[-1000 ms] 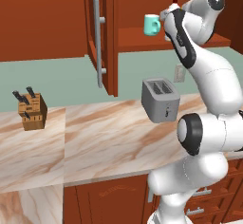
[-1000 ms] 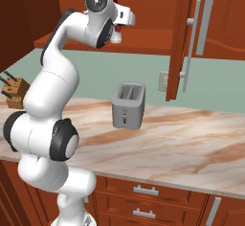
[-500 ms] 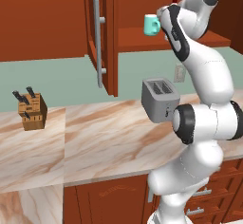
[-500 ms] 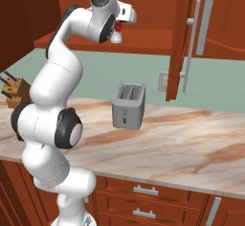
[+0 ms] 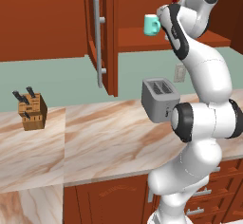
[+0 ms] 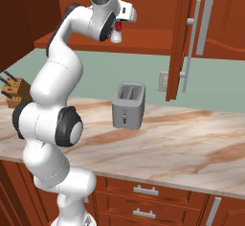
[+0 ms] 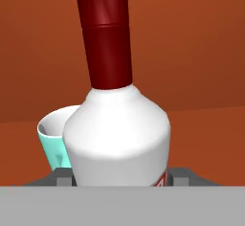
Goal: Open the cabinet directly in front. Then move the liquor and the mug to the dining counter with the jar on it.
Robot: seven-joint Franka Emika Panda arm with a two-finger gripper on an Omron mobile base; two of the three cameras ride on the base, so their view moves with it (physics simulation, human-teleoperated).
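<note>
liquor: the liquor (image 7: 117, 139) is seen standing upright on the shelf of the open cabinet (image 5: 102, 38), its long axis vertical, the red neck rising above the white body.
liquor to gripper: in the hand view the bottle lies straight ahead of the gripper (image 7: 117, 178) and very close, its white body seated between the two fingertips (image 7: 62, 178), which flank it low on either side.
gripper state: the jaws are set either side of the bottle's body; whether the pads are pressed on it cannot be told, so a firm hold is not confirmed.
mug: the mug (image 7: 55, 146) stands just beside and partly behind the bottle in the hand view; in the left base view the mug (image 5: 152, 24) is seen on the same shelf, beside the hand.
coming move: by judgement, a finished squeeze on the body and a level pull straight out of the shelf are called for, the vertical axis being kept.
risk: the mug, being so near, may be nudged as the bottle is drawn away.
below: a toaster (image 6: 128, 104) stands on the marble counter (image 6: 191, 143) under the shelf.
</note>
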